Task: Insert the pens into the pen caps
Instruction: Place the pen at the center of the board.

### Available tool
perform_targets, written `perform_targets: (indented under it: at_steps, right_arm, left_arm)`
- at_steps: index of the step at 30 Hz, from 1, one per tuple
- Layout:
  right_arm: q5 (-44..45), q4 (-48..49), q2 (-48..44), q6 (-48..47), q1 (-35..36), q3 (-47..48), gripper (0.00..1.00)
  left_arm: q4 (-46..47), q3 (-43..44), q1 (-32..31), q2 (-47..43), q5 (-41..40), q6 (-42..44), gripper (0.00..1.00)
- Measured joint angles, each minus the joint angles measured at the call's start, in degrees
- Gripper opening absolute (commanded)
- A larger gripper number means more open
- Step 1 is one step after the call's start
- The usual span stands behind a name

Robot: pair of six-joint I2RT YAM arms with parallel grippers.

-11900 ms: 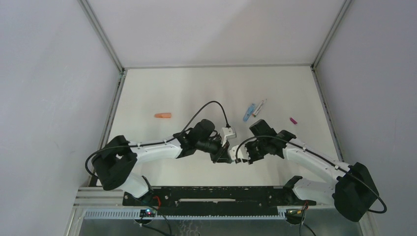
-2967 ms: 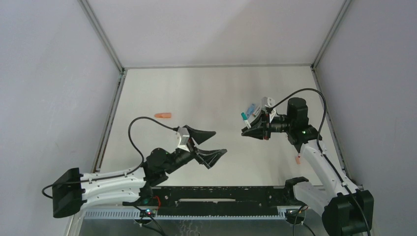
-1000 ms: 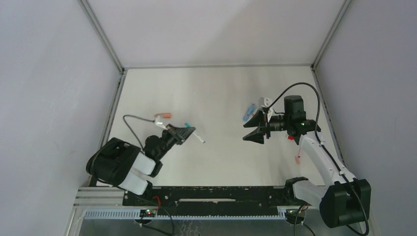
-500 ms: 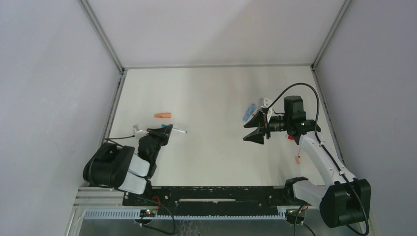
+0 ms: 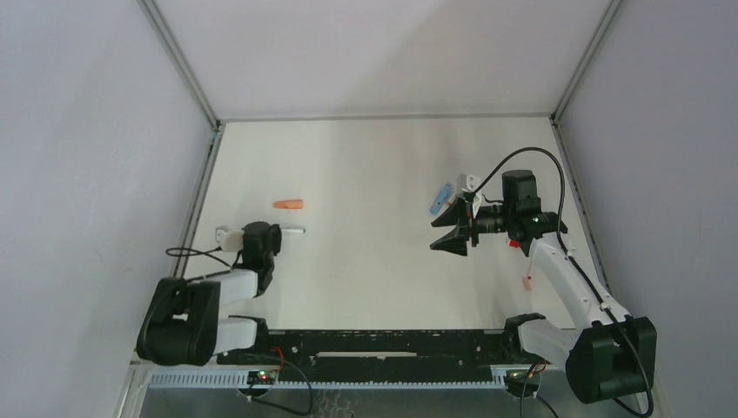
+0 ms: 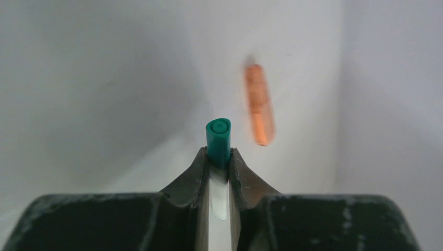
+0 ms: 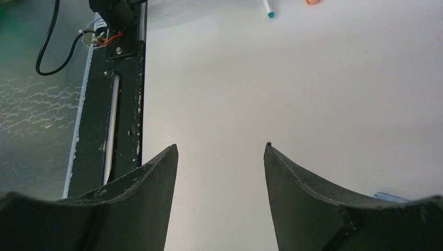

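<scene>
My left gripper [image 5: 277, 232] is low at the left of the table, shut on a white pen [image 5: 294, 232] that points right. In the left wrist view the pen's teal cap [image 6: 218, 137] sticks out past the fingertips, both fingers [image 6: 197, 172] pressing on it, the white barrel between them. An orange box cutter [image 5: 288, 205] lies just beyond, also in the left wrist view as the orange cutter [image 6: 259, 107]. My right gripper [image 5: 432, 236] hovers open at the right with nothing between its fingers [image 7: 156, 172]. A light blue box cutter lies behind it.
A small salmon piece [image 5: 527, 280] and a reddish one [image 5: 515, 245] lie beside the right arm. In the right wrist view the black base rail [image 7: 125, 99] runs along the left, and the teal-ended pen [image 7: 268, 9] shows at the top. Grey walls enclose the table.
My left arm has folded back and swung its gripper left with the capped pen, close to the orange box cutter. The right arm has risen and opened its gripper.
</scene>
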Motion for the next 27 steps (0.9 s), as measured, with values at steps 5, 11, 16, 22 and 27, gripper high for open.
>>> perform_targets:
  at_steps: [5,11,16,22,27]
  right_arm:
    - [0.00,-0.39,-0.07,-0.55,0.00,0.00,0.68]
    - [0.02,-0.42,-0.09,-0.76,0.00,0.00,0.68]
    - [0.04,-0.44,-0.11,-0.96,-0.02,0.00,0.68]
    - [0.46,-0.85,-0.46,-1.81,-0.61,0.00,0.68]
    - [0.70,-1.55,-2.43,-2.69,-2.86,0.00,0.68]
  left_arm:
    - [1.42,0.68,1.38,7.15,1.55,-1.81,0.21]
    - [5.73,3.17,1.75,12.59,2.99,-1.88,0.48]
    - [11.85,4.37,2.99,16.48,5.53,-1.77,0.52]
    - [15.34,4.04,4.02,16.59,10.69,-0.20,0.55]
    - [15.82,1.14,4.15,6.84,16.52,7.37,0.62]
